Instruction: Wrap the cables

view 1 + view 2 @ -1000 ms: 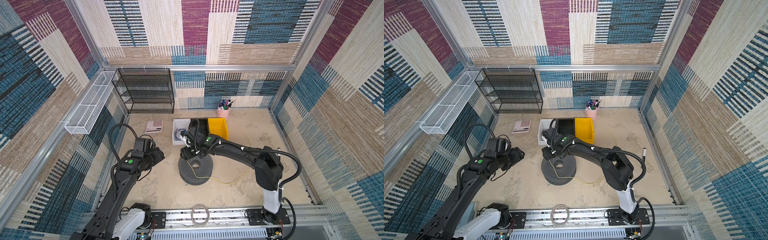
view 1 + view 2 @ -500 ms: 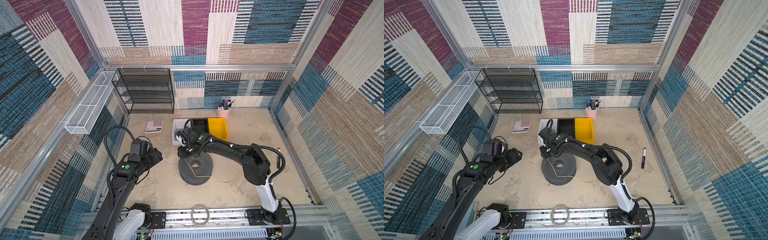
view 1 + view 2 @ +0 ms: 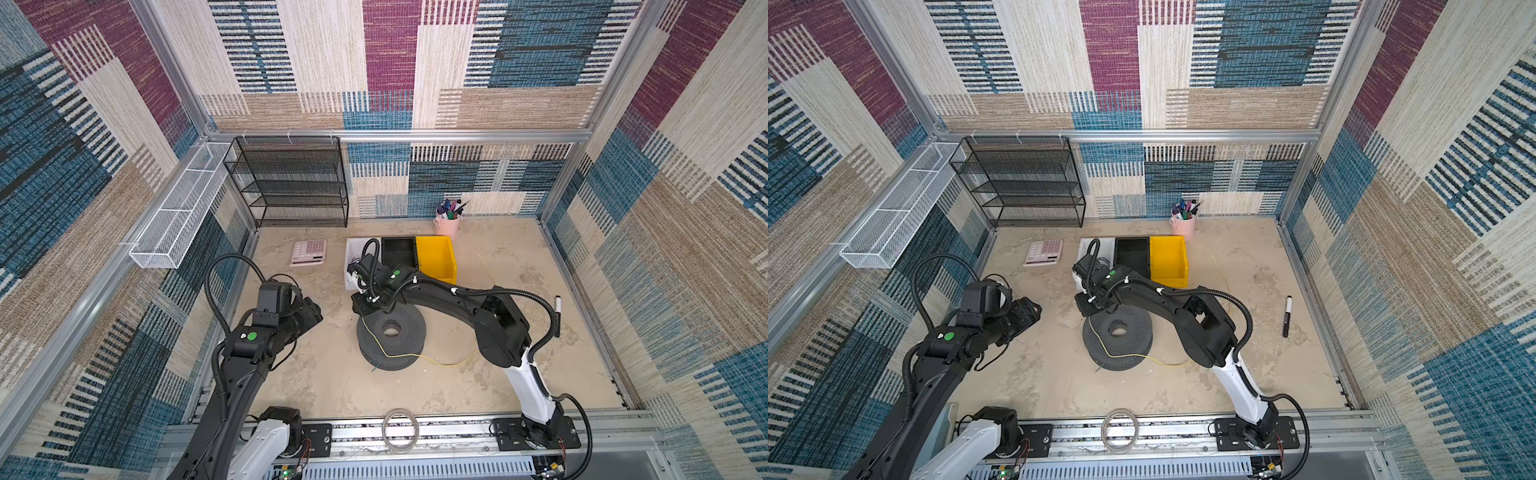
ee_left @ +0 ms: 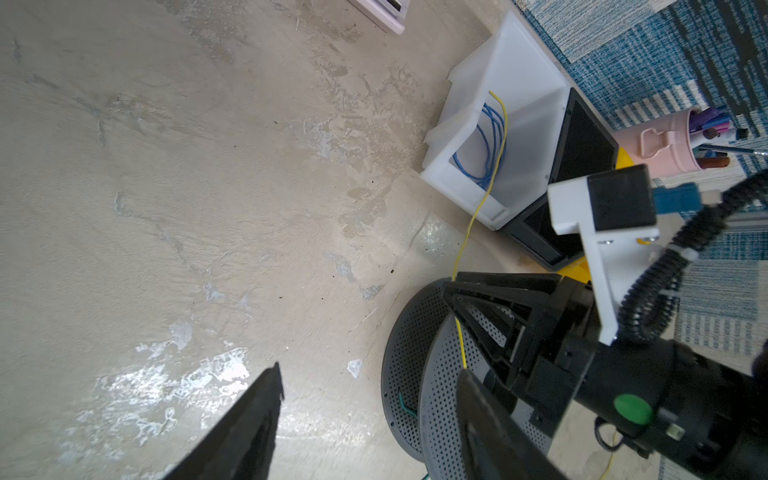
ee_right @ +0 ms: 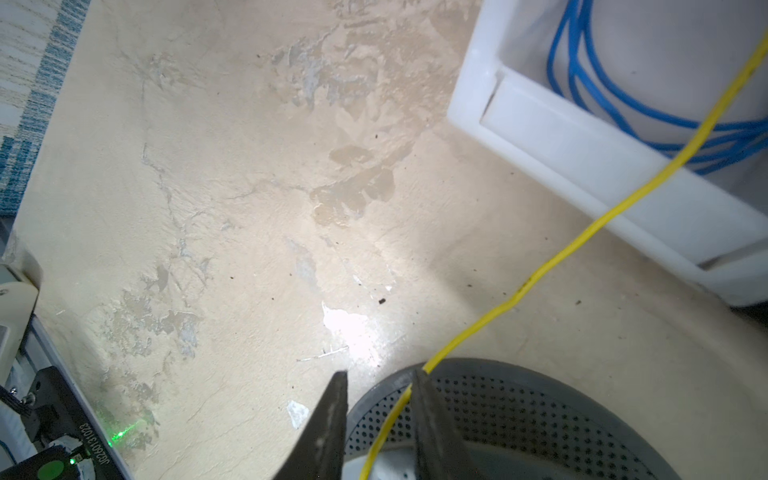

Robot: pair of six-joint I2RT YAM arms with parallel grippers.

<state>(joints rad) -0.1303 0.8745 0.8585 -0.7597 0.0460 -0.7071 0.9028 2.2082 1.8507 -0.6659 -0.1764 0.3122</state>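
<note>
Grey perforated spool [image 3: 410, 332] sits mid-table. White bin [image 4: 515, 66] at its 11 o'clock holds the blue cable [image 5: 739, 133] loops. Left gripper [image 4: 369, 370] at the spool's 9 o'clock, released, empty. Right gripper [image 5: 380, 374] over the spool's 11 o'clock rim, jaws narrowly parted. Yellow cable [image 5: 582, 237] runs between them from bin across spool.

Near the middle of the table, a black perforated spool [image 3: 390, 337], with the yellow cable [image 3: 376, 347] lying across its top and trailing off to the right over the table; right gripper [image 3: 360, 306] down at the spool's far left rim, jaw gap not readable from here. Toward the table's far edge, a white bin [image 3: 352, 253], black bin [image 3: 399, 250] and yellow bin [image 3: 436, 257] side by side, a pink calculator [image 3: 308, 252] left of them, a pink pen cup [image 3: 448, 223] behind. Left gripper [image 3: 312, 312] above the table left of the spool, well apart from it.
</note>
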